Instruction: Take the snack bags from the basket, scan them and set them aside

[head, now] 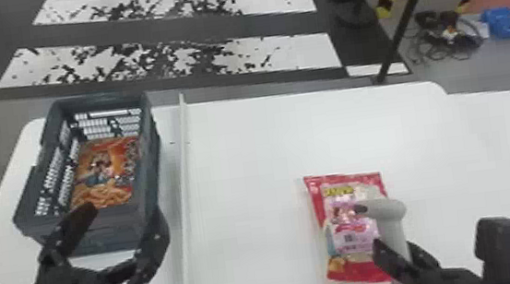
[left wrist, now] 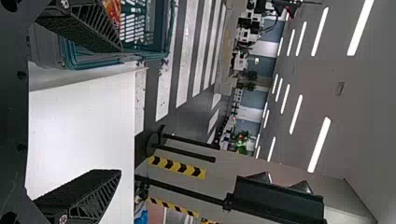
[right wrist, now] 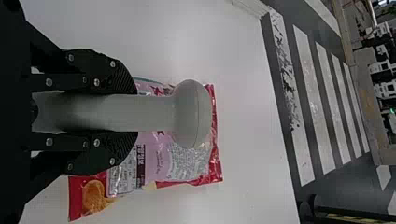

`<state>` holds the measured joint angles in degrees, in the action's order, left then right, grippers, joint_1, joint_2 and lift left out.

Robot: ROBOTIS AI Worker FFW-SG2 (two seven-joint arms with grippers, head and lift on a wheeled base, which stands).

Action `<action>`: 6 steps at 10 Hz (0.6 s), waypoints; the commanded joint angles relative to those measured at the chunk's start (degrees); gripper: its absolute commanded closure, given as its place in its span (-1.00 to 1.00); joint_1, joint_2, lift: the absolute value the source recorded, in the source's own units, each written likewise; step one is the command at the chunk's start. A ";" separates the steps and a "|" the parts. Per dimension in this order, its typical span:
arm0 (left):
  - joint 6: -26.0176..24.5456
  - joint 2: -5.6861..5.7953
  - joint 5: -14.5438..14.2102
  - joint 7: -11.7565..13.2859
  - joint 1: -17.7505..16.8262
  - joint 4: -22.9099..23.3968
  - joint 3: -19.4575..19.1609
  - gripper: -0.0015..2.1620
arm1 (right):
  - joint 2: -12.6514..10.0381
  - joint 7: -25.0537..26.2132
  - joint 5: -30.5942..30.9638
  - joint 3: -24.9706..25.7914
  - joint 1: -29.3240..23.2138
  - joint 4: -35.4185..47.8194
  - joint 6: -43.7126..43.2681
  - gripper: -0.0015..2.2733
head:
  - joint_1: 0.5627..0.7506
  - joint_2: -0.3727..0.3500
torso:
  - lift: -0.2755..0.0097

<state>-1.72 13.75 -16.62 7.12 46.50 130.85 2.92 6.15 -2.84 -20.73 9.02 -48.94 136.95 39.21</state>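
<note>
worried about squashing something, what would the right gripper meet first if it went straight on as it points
Most likely the snack bag, with the scanner in the right gripper leading; depth is unclear, so it could be the table just beyond.

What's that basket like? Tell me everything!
The basket is a dark bluish-grey, open-topped box, seemingly hard plastic, with slotted walls. It stands upright on the left of the white table. An orange snack bag lies inside. The left gripper is open by its near end; I can't tell if they touch.
</note>
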 commanded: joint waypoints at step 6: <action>-0.53 2.86 -1.14 0.79 2.27 2.74 -1.42 -0.94 | 4.04 0.12 -0.63 15.33 15.63 -15.84 6.81 0.99 | 0.41 -0.94 | 0.41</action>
<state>-2.31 16.59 -17.72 7.93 48.05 133.24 1.97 9.19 -2.81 -21.29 23.88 -34.44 123.17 46.18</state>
